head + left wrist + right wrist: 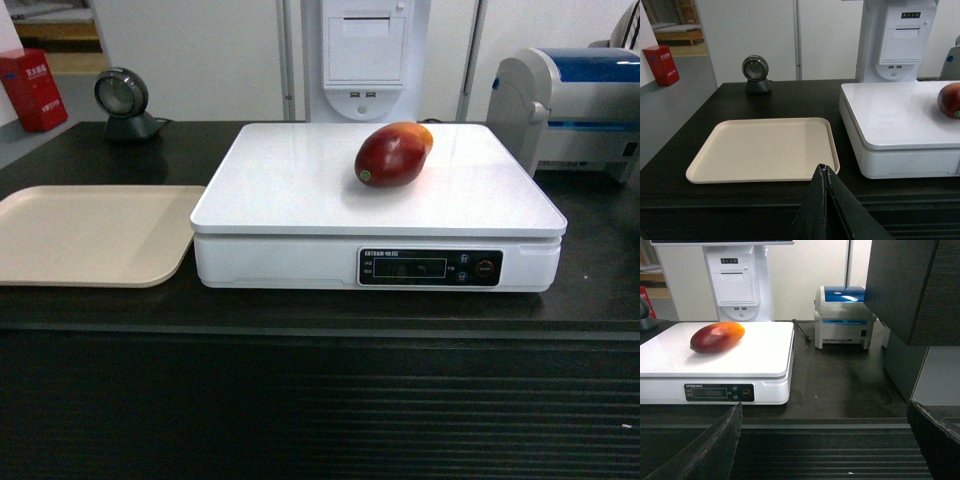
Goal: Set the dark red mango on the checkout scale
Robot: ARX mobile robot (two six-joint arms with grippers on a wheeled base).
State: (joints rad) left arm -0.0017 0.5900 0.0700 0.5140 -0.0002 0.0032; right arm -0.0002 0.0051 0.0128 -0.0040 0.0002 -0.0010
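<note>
Head view showed the oval dark red mango (394, 154), glossy and fading to orange-yellow at its far end, lying on its side on the flat top of the large white rectangular scale (300, 190), toward the rear right part of the platform; the scale's black display panel (430, 267) faced the camera; the scale stood on the black tabletop of the checkout (590, 300), whose dark slatted front filled the lower part of the view; neither tool appeared in this view. Left of the scale and just beside it lay a flat beige rectangular tray (90, 235); behind the tray stood a small round grey scanner on a stand (124, 102); a grey-and-blue printer (570, 100) sat at the back right; a white receipt terminal (365, 55) rose behind the scale.

Left wrist view showed the left tool (826, 172) with its two dark fingers pressed together to a point, gripping nothing, hanging at the near edge of the tabletop; the tray lay directly beyond it, the scale beyond and to its right, and the mango well apart at the far right edge.

Right wrist view showed the right tool (825, 440) spread wide, one dark finger (715, 450) at lower left and the other at lower right, holding nothing; the mango rested well ahead of it and to its left on the scale, and the printer stood farther ahead on the tabletop.
</note>
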